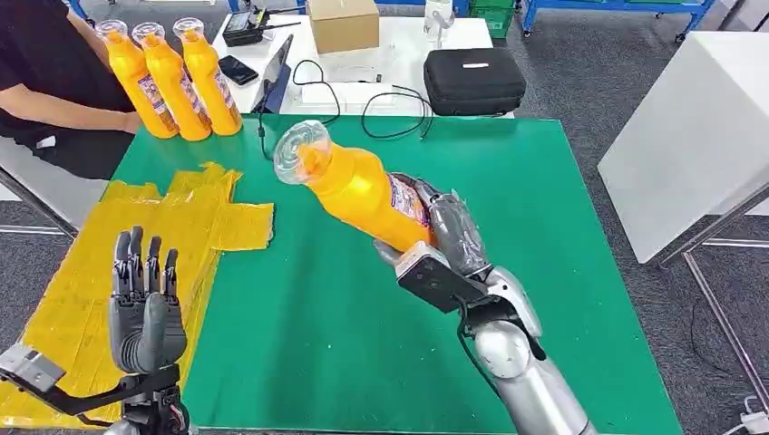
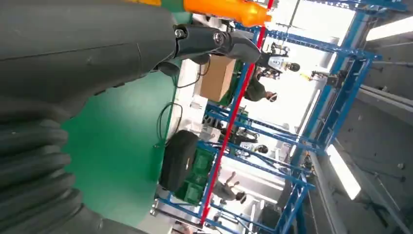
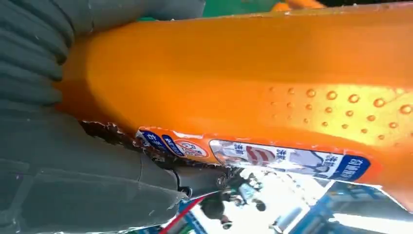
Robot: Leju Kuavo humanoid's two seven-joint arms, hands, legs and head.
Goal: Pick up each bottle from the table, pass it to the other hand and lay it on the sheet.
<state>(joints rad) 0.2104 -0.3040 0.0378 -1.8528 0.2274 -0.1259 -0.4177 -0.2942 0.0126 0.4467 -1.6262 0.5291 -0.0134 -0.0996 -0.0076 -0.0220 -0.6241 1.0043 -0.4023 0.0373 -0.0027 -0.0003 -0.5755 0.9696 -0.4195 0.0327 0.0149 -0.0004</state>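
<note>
My right hand (image 1: 449,237) grips the lower part of an orange bottle (image 1: 358,188) with a clear cap, held tilted above the middle of the green table (image 1: 363,308), cap pointing up and to the left. In the right wrist view the orange bottle (image 3: 253,78) lies against my hand (image 3: 73,170), its torn label showing. My left hand (image 1: 143,304) stands upright over the front left of the table, fingers straight and apart, holding nothing. It hovers over the yellow sheet (image 1: 136,236). Three more orange bottles (image 1: 172,80) stand at the far left corner.
A person in black (image 1: 45,82) sits at the far left beside the standing bottles. Behind the table lie a black case (image 1: 473,80), a cardboard box (image 1: 343,23), cables (image 1: 381,113) and a phone (image 1: 238,70). A white table (image 1: 698,127) stands to the right.
</note>
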